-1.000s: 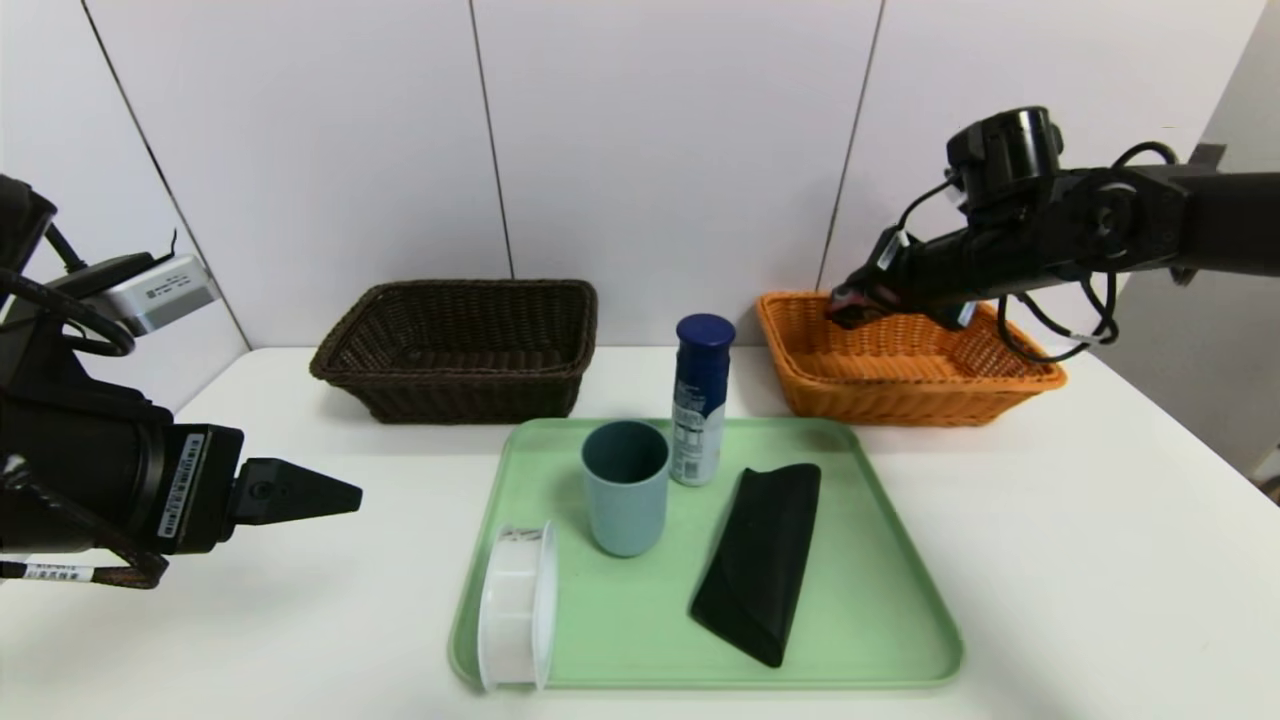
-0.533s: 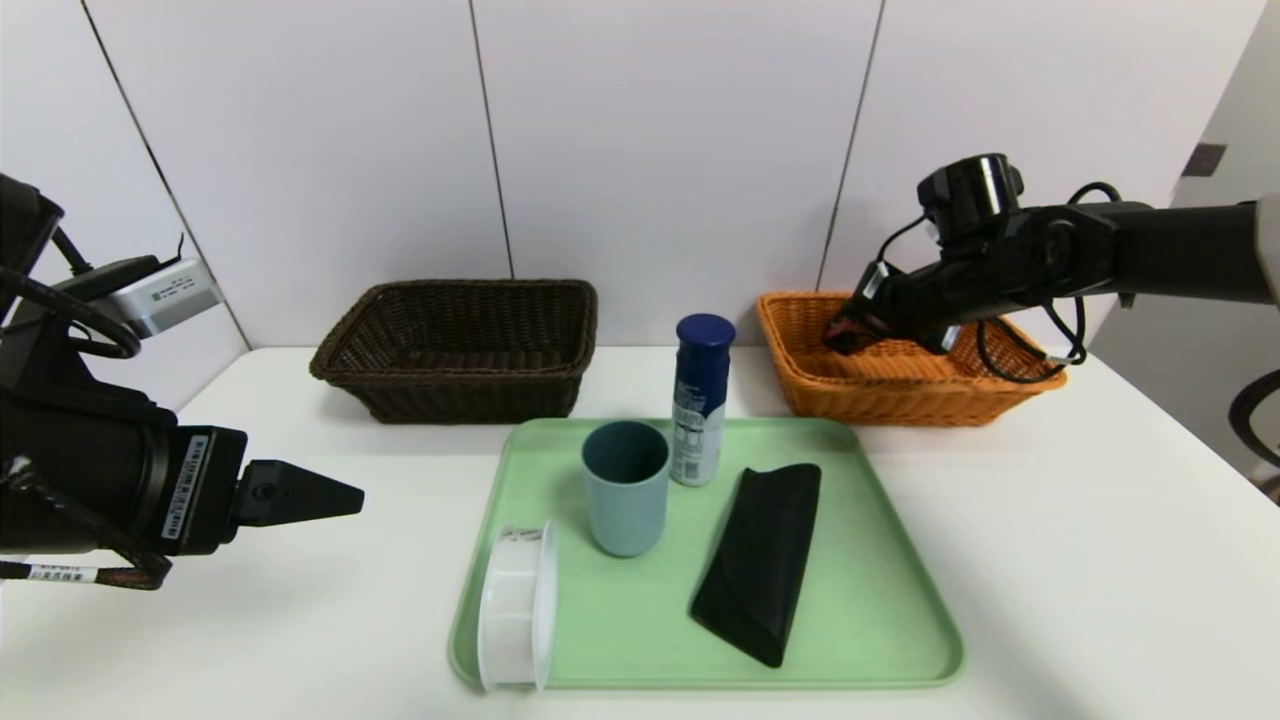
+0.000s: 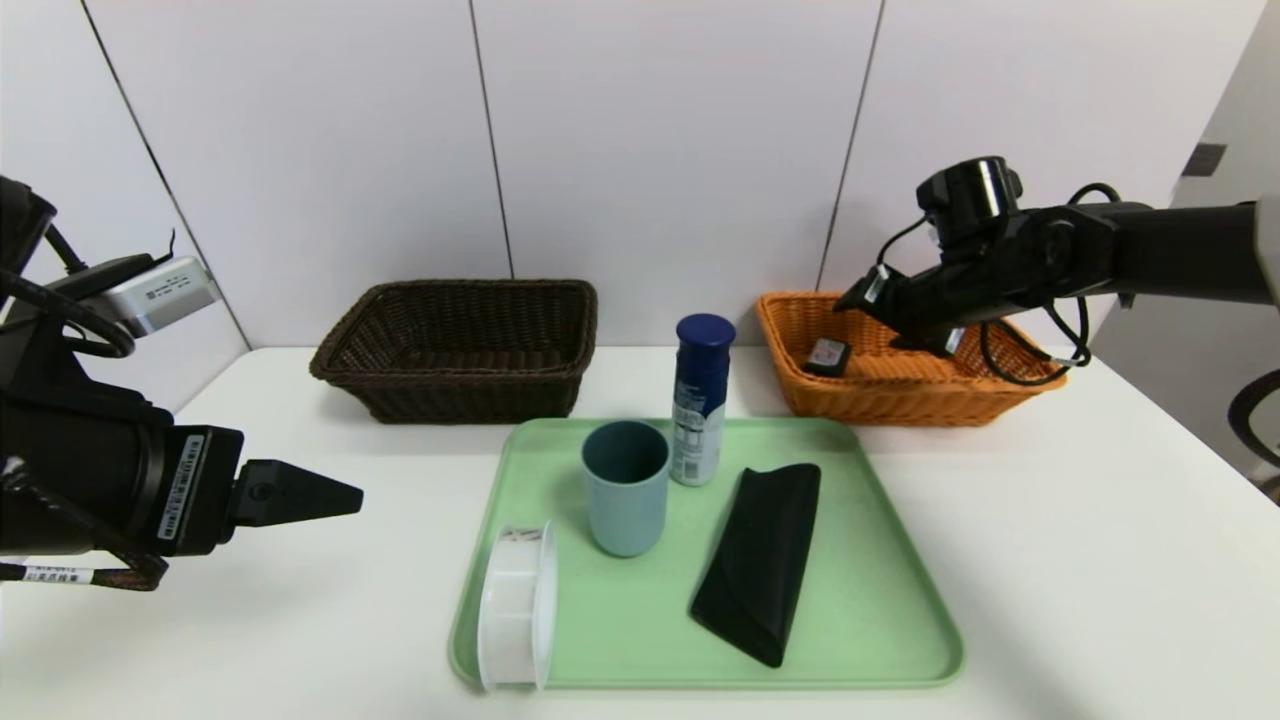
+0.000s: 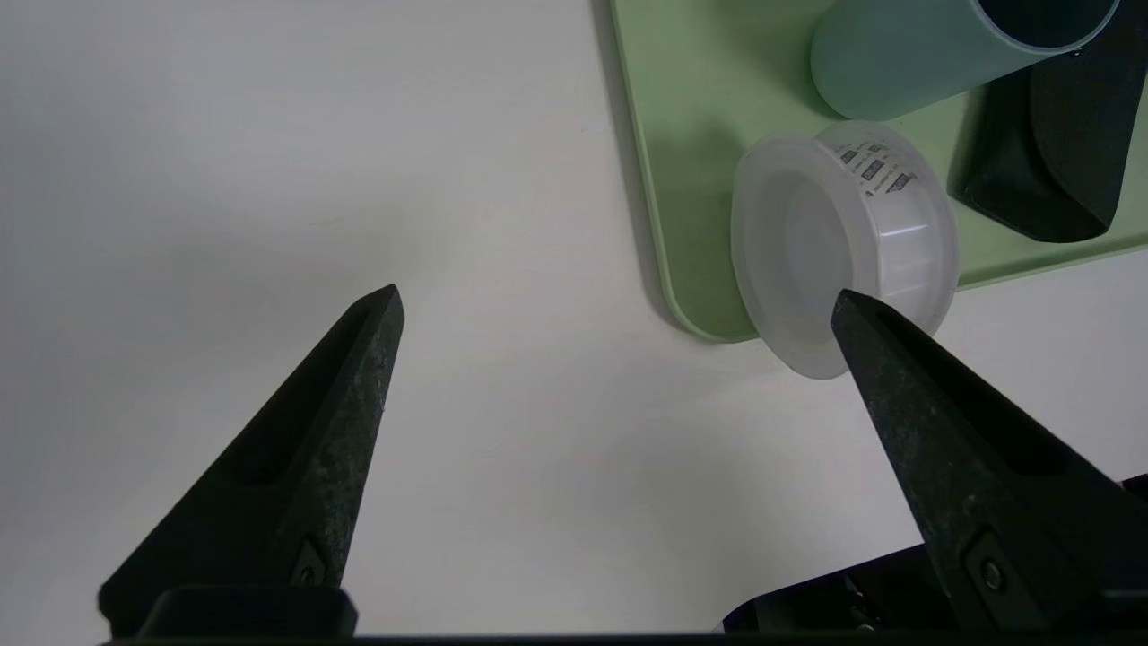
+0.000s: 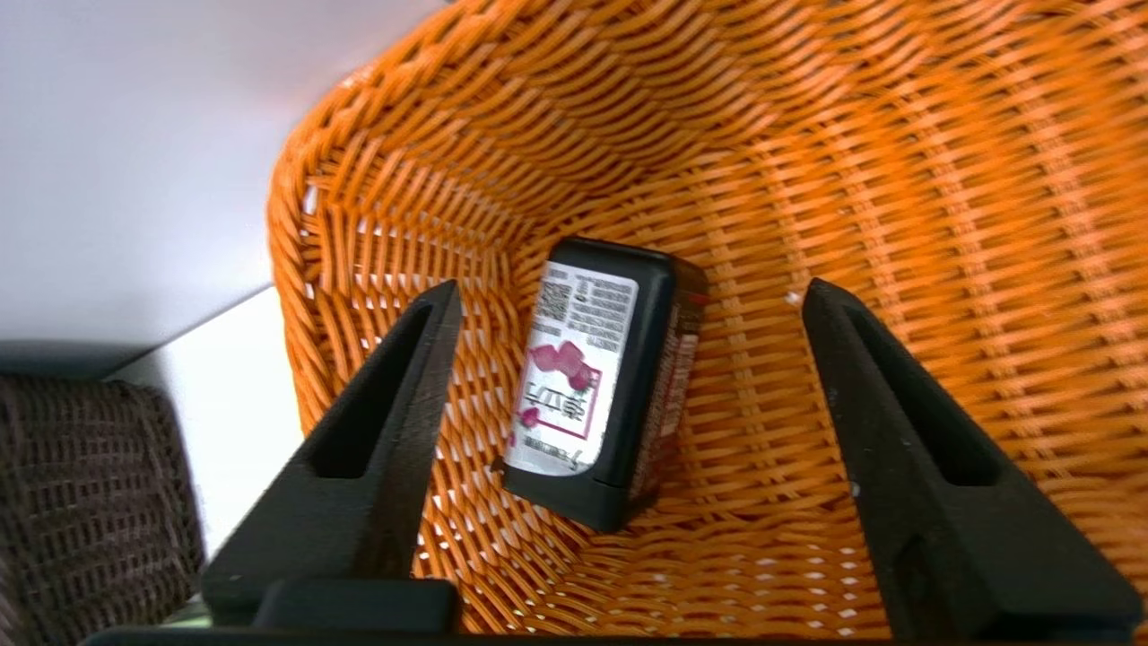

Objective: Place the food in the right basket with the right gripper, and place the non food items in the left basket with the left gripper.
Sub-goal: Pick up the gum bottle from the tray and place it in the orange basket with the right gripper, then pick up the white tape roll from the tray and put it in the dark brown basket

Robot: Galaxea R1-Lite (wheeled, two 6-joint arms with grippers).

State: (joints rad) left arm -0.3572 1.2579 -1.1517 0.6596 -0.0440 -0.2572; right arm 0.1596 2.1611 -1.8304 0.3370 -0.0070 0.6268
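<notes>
The right arm reaches in from the right side and slants down over the orange basket [image 3: 905,385], which stands at the far right of the white table [image 3: 1100,560], close to the back wall. The right gripper [image 5: 628,296] hangs inside the basket's rim with its fingers spread apart and nothing between them. A small black food box [image 3: 828,356] with a white and pink label lies on the basket floor near its left wall, just below the fingers and free of both. The woven walls rise close on either side of the fingers; the room above the basket is open.

The left arm is parked low over the table's near left corner, its gripper slanted down and toward the tray. The left gripper [image 4: 619,305] is spread wide and holds nothing. Bare table lies beneath it, and its tip ends short of the green tray [image 3: 880,640].

The tray sits at the middle of the table's front edge. A white round tub [image 3: 517,606] lies on its side at the tray's near left corner, overhanging the rim. A blue-grey cup [image 3: 626,487] stands upright behind it, and a blue spray can [image 3: 700,400] stands at the tray's far edge just beside the cup. A black pouch [image 3: 760,560] lies slantwise on the tray's right half. The dark brown basket [image 3: 460,350] stands at the far edge, left of centre, well apart from the left gripper.
</notes>
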